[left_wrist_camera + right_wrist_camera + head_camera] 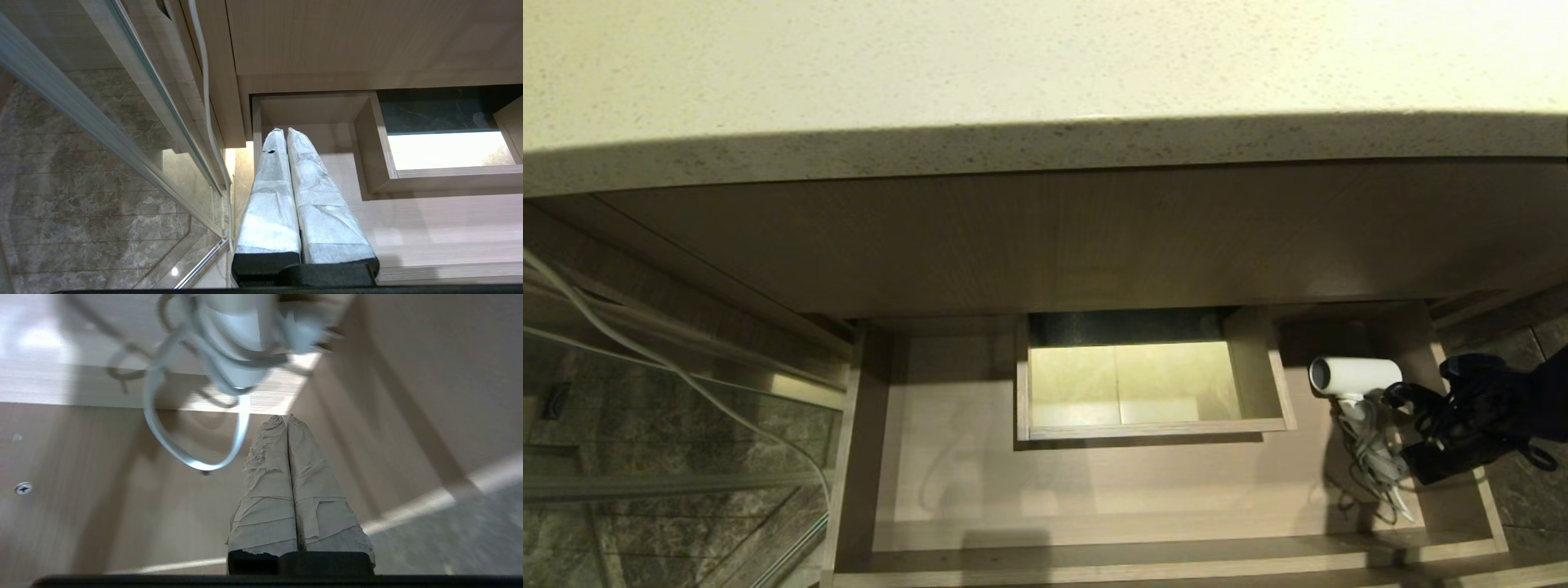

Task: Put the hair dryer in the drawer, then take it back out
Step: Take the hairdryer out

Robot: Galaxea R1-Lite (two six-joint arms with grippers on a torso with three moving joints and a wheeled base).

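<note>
With the dryer lying right of frame in the drawer, the right end effector, fingers pressed together and empty, should spread before closing on the handle, clear of cord loops.

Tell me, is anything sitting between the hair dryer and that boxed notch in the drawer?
No. In the head view, only bare drawer floor separates the hair dryer from the boxed notch.

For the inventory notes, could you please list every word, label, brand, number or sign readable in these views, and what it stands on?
None: no readable text in any view.
hair dryer: plain white, no brand or label showing.
drawer: bare wood grain, no markings.
countertop: speckled only.
</note>
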